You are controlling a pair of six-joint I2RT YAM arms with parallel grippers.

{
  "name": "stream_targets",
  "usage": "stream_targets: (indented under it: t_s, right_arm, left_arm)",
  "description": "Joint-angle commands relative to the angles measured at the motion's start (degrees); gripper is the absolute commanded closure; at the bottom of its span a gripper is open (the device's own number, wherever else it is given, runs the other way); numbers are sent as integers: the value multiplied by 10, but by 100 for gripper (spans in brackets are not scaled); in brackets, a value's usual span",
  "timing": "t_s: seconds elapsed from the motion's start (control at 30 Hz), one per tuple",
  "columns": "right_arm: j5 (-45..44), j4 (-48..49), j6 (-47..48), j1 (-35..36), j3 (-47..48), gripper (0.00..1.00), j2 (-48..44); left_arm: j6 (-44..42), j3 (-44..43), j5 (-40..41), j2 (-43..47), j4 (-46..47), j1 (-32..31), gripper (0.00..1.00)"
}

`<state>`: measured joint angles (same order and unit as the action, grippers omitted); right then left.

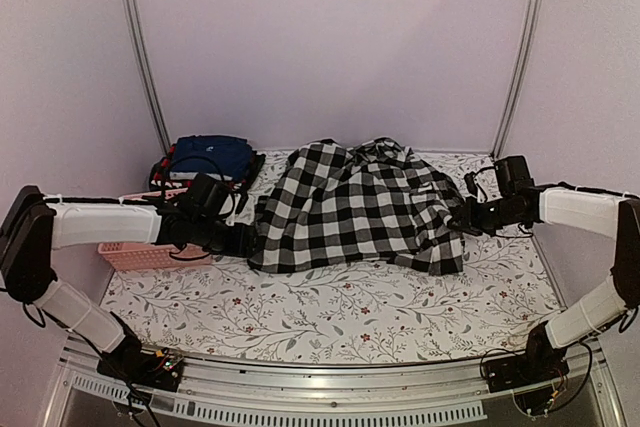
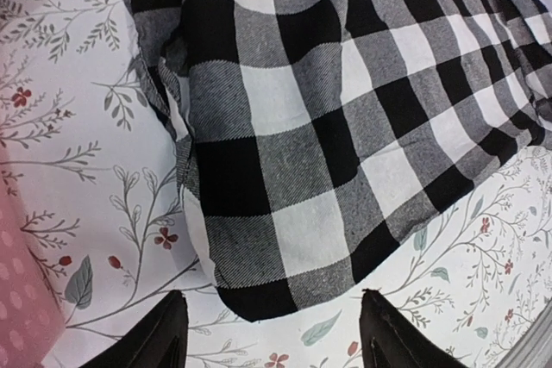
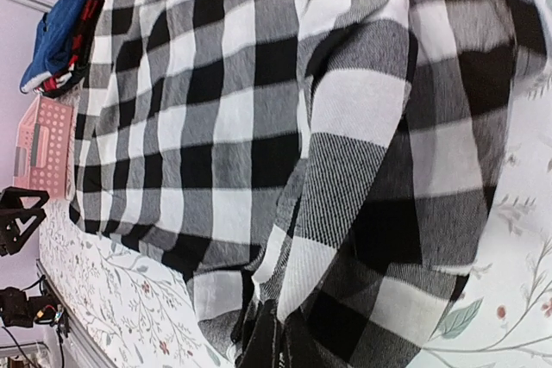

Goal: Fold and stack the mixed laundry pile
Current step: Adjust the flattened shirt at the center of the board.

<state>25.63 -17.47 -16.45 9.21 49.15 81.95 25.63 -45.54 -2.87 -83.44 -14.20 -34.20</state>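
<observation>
Well, twill-woven black-and-white checked shirt (image 1: pixel 350 207) crumpled on floral tablecloth (image 1: pixel 330 307); right gripper (image 3: pixel 274 342) pinches its edge, left gripper (image 2: pixel 274 303) released.

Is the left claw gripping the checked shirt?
No, the left claw is open, its fingers apart near a corner of the checked shirt.

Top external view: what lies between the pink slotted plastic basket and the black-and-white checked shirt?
The open left hand, beside the black-and-white checked shirt, above floral-printed table cover; top external view shows it.
</observation>
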Motion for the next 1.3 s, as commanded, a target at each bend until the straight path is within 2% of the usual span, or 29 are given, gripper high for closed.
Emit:
stream_targets:
  t_s: [0.0, 0.07, 0.27, 0.43, 0.53, 0.7, 0.83, 1.0, 1.03, 1.13, 1.2, 1.23, 1.27]
  right_arm:
    - [49, 5, -54, 7, -78, 100, -27]
    - [39, -4, -62, 12, -100, 100, -43]
    - [21, -38, -71, 15, -139, 100, -99]
    - [-2, -59, -68, 14, -129, 100, -127]
    - [-18, -80, -64, 6, -102, 100, -140]
    - [-43, -138, -37, -17, -55, 100, -174]
    - [27, -136, -33, -13, -66, 100, -175]
    - [45, -113, -68, 53, -121, 100, -174]
    - [49, -109, -76, 67, -132, 100, -176]
    - [68, -101, -101, 113, -175, 100, -188]
    - [72, -104, -121, 137, -196, 100, -200]
    - [75, -111, -127, 142, -203, 97, -204]
    - [73, -121, -129, 144, -206, 80, -210]
  left_arm:
    - [61, 20, -15, -17, 7, 6, 35]
    - [75, 19, -16, -35, 14, 7, 39]
    - [93, 3, -18, -95, 25, 7, 39]
    - [92, 1, -17, -111, 28, 8, 72]
    - [88, -7, 12, -93, -4, 11, 100]
    - [75, -10, 57, -20, -62, 6, 100]
    - [64, 10, 53, -13, -86, -8, 100]
    - [76, 31, 65, -51, -98, -37, 100]
    - [80, 35, 68, -53, -99, -37, 98]
    - [84, 40, 82, -29, -98, -37, 81]
    - [76, 36, 87, -3, -93, -37, 63]
    - [67, 27, 89, 8, -94, -38, 54]
    - [56, 21, 93, 18, -94, -38, 45]
